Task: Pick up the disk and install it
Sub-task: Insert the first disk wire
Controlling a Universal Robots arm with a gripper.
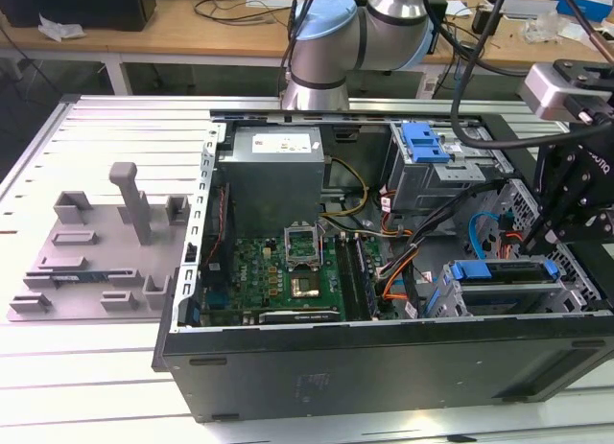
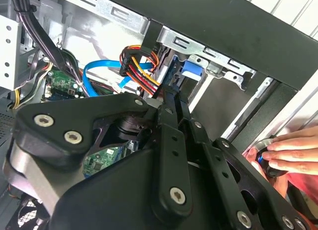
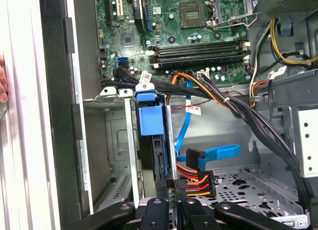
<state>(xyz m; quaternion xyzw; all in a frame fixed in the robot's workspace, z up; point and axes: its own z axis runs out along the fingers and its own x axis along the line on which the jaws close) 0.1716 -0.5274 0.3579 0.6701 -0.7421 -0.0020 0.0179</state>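
This is a robotics lab or electronics workshop. In the centre of the exterior view, an opened desktop computer case (image 1: 384, 367) lies on a slotted aluminium table (image 1: 115, 128). A robot arm (image 1: 326, 51) stands at top centre, before cable-strewn wooden workbenches (image 1: 192, 27). A grey fixture plate (image 1: 86, 271) sits at left.

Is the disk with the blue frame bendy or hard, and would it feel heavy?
Probably hard: the disk looks like a flat slab in a plastic frame, so it shouldn't flop. Likely heavy for its size, if that grey body is metal. It sits inside the drive cage, so a push would probably slide it, not tip it.
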